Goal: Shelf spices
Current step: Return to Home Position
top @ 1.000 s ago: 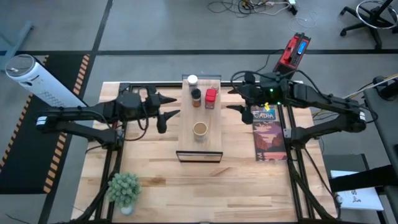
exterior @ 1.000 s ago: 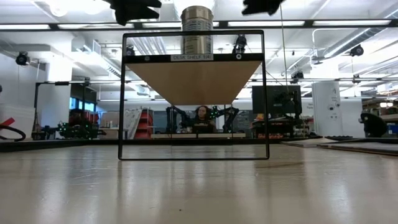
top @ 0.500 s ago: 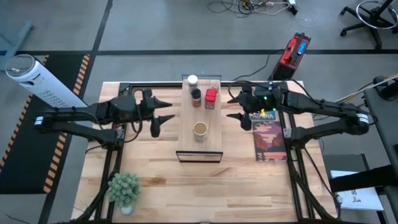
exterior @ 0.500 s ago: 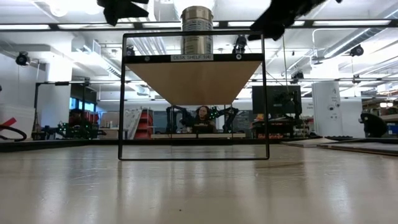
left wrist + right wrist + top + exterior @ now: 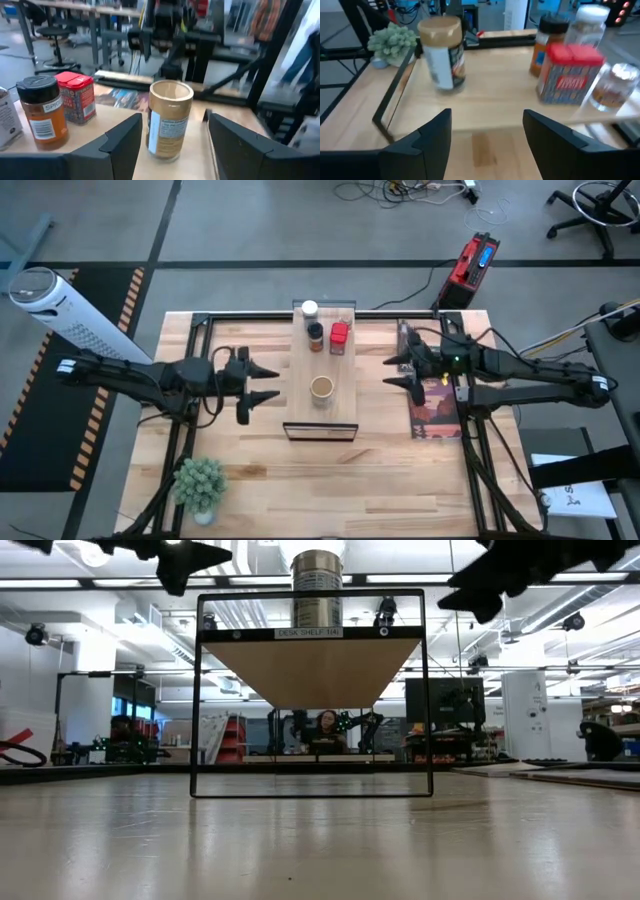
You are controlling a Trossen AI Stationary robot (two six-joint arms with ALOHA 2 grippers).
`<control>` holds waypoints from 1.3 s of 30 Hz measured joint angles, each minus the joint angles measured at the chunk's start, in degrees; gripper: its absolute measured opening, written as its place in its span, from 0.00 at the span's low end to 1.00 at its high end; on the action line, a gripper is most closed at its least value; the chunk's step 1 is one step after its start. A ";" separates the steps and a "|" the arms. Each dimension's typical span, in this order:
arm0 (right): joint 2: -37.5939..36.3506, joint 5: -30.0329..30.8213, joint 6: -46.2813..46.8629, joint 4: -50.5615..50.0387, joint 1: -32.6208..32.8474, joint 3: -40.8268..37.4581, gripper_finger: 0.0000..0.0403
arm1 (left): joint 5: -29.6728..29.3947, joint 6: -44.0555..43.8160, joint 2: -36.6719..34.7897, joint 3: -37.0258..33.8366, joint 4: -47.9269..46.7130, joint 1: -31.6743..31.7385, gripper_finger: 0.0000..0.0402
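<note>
The pale-wood shelf stands raised at the table's middle. On it stand the white-capped jar, the dark-lidded jar, the red tin and the tan-topped jar. The left wrist view shows the tan-topped jar, the red tin and the dark-lidded jar. My left gripper is open and empty, left of the shelf. My right gripper is open and empty, right of the shelf.
A flat printed game box lies on the table right of the shelf, under my right arm. A small potted plant stands at the near left corner. A black frame carries the shelf above the tabletop.
My left gripper has drawn back toward the table's left and near edges, away from the shelf. My right gripper has drawn back toward the right and near edges, away from the shelf. Both stay open. The four containers stand as before.
</note>
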 joint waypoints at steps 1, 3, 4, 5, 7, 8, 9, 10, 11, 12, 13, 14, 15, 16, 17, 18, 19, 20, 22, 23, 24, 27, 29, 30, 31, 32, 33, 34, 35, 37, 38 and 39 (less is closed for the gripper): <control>-0.98 -0.02 0.39 0.60 0.48 -1.14 0.54 | -0.01 -0.69 -0.86 -1.66 2.18 0.00 0.55; -3.13 0.20 1.17 2.39 1.41 -3.24 0.53 | -0.05 -1.58 -2.79 -4.70 5.80 0.00 0.55; -4.23 0.43 1.48 2.68 1.79 -4.22 0.53 | -0.33 -1.83 -3.91 -6.30 7.42 0.00 0.55; -5.28 0.44 1.90 2.84 2.14 -5.25 0.53 | -0.69 -2.18 -5.01 -7.90 9.15 0.00 0.55; -6.99 0.53 2.62 3.28 2.88 -7.00 0.54 | -0.68 -2.22 -7.33 -10.88 11.36 0.00 0.55; -7.90 0.52 2.70 3.25 3.32 -7.99 0.54 | -0.68 -2.28 -8.41 -12.28 11.89 0.00 0.55; -8.87 0.51 2.94 3.11 3.70 -8.82 0.54 | -0.68 -2.60 -9.41 -13.33 12.24 0.00 0.55; -9.94 0.48 3.29 3.15 4.07 -9.67 0.54 | -0.66 -2.95 -10.46 -14.33 12.36 0.00 0.55; -10.97 0.46 3.74 3.20 4.38 -10.52 0.54 | -0.68 -3.21 -11.55 -15.42 12.38 0.00 0.55; -11.92 0.44 4.10 3.26 4.68 -11.34 0.53 | -0.68 -3.23 -12.59 -16.36 12.38 0.00 0.55; -12.85 0.43 4.44 3.29 4.95 -12.26 0.53 | -0.56 -3.32 -13.53 -17.15 12.37 0.00 0.55; -13.82 0.42 4.95 3.23 5.19 -13.30 0.53 | 0.10 -3.48 -14.35 -17.93 12.45 0.00 0.55; -14.69 0.42 5.51 3.18 5.44 -14.37 0.53 | 1.12 -3.61 -15.09 -18.68 12.77 0.00 0.55; -15.47 0.43 5.74 3.33 5.68 -15.44 0.53 | 2.21 -3.66 -15.79 -19.36 12.85 0.00 0.55; -16.32 0.42 5.84 3.32 5.91 -16.60 0.53 | 3.14 -3.67 -16.43 -19.99 12.83 0.00 0.55; -17.26 0.40 5.96 3.18 6.13 -17.81 0.53 | 4.01 -3.69 -16.94 -20.49 12.84 0.00 0.55; -18.26 0.40 6.15 3.13 6.30 -18.85 0.53 | 4.99 -3.67 -17.32 -20.99 12.98 0.00 0.55; -19.33 0.37 6.21 3.23 6.43 -19.88 0.54 | 5.98 -3.66 -17.62 -21.50 13.12 0.00 0.55; -21.30 0.32 6.29 3.24 6.60 -21.65 0.54 | 7.00 -3.61 -17.99 -22.37 13.63 0.00 0.55; -22.26 0.27 6.34 3.20 6.60 -22.43 0.54 | 7.25 -3.58 -18.17 -22.81 13.82 0.00 0.55; -23.18 0.12 6.82 3.26 6.60 -23.10 0.54 | 7.51 -3.55 -18.38 -23.34 13.90 0.00 0.55; -26.07 -1.88 6.80 3.22 6.60 -24.76 0.54 | 8.09 -3.41 -18.76 -24.69 13.99 0.00 0.55; -27.97 -3.54 5.72 3.25 6.60 -25.48 0.54 | 8.38 -2.87 -18.87 -25.27 14.93 0.00 0.55; -28.90 -4.21 5.25 3.22 6.60 -25.78 0.53 | 8.94 -2.37 -18.99 -25.68 16.03 0.01 0.55; -29.80 -4.48 4.88 3.26 6.60 -26.01 0.53 | 9.90 -1.54 -19.14 -26.21 17.36 0.01 0.55; -30.77 -4.54 4.70 3.37 6.60 -26.32 0.53 | 10.65 -0.81 -19.27 -26.82 18.80 0.00 0.55; -31.74 -4.54 4.72 3.28 6.60 -26.67 0.52 | 11.48 -0.16 -19.44 -27.60 20.34 0.00 0.55; -32.70 -4.54 4.74 3.30 6.60 -27.09 0.52 | 11.54 0.28 -19.66 -28.45 21.43 0.00 0.55; -33.63 -4.54 4.74 3.43 6.60 -27.66 0.52 | 11.58 0.46 -20.02 -29.37 22.27 0.00 0.55; -35.59 -4.53 5.24 3.32 6.60 -29.33 0.53 | 11.56 0.42 -20.73 -31.76 24.43 0.02 0.55; -36.52 -4.53 5.66 3.34 6.60 -30.32 0.53 | 11.41 0.02 -20.99 -33.12 26.18 0.04 0.55; -37.26 -4.39 6.20 4.18 6.60 -31.04 0.54 | 11.34 -0.19 -21.16 -33.29 26.15 0.05 0.55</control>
